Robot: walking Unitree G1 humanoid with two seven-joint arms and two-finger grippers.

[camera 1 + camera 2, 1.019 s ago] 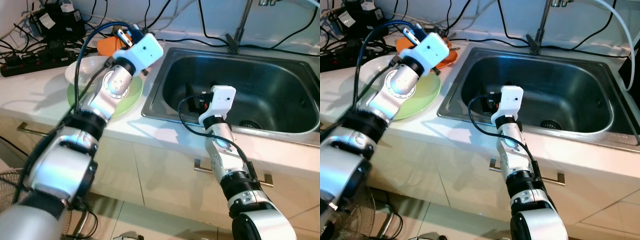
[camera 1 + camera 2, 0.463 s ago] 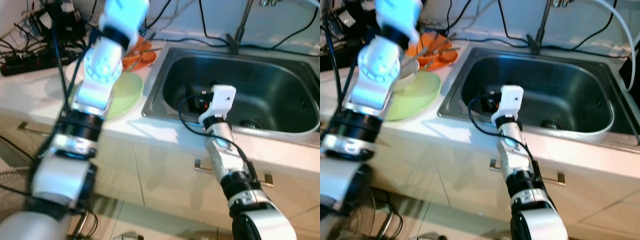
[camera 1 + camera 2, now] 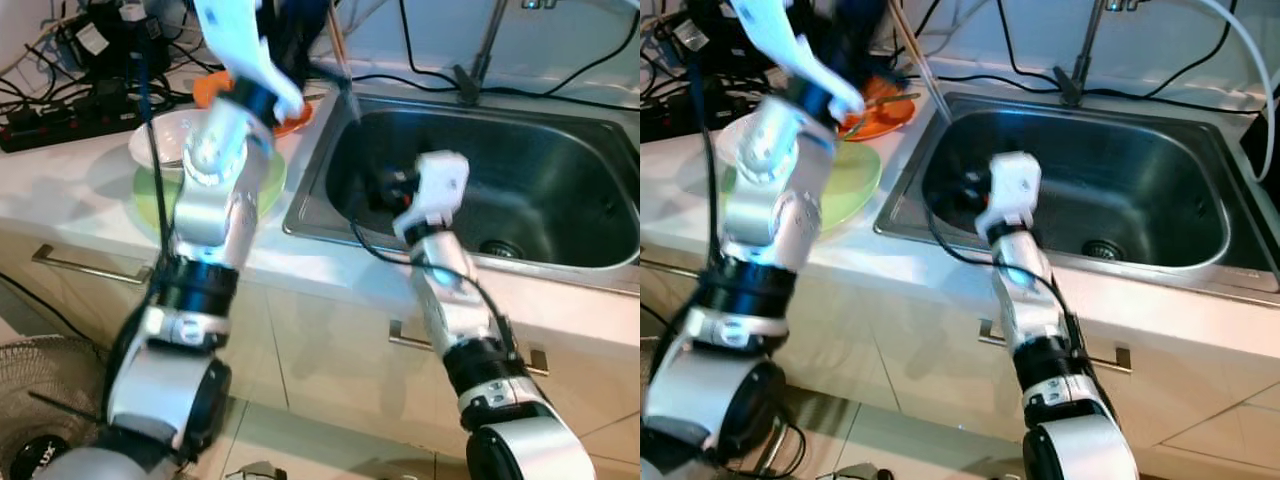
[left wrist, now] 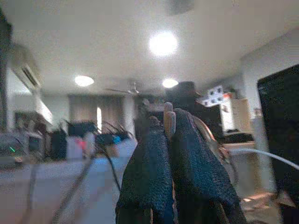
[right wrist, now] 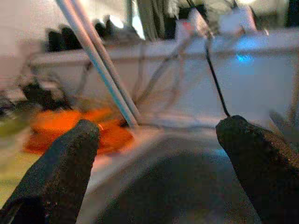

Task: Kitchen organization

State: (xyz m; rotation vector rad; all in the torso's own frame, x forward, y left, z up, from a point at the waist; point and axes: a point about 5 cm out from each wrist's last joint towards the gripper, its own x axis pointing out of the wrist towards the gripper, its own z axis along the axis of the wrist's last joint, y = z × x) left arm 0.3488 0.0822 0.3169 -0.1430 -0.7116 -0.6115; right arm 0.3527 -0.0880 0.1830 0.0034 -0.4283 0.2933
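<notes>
My left gripper [image 3: 300, 25] is raised high above the counter's back, shut on a pair of pale chopsticks [image 3: 343, 72] that slant down toward the sink's left rim. In the left wrist view the chopstick ends [image 4: 169, 114] poke out between the closed fingers. Below lies the orange plate [image 3: 885, 110], beside a white bowl [image 3: 175, 140] resting on a green plate [image 3: 268, 180]. My right gripper [image 5: 159, 140] is open with nothing in it, held above the steel sink [image 3: 540, 190] near its left side, and it faces the chopsticks [image 5: 100, 65].
Black cables and a power strip [image 3: 70, 115] crowd the counter's back left. A tap stem [image 3: 480, 55] rises behind the sink. Cabinet fronts with handles [image 3: 80, 265] run below the counter edge. A fan grille [image 3: 50, 400] stands on the floor at left.
The left arm rose from the orange plate and swung up toward the sink, carrying the chopsticks. The right gripper shifted slightly up and left above the sink.
</notes>
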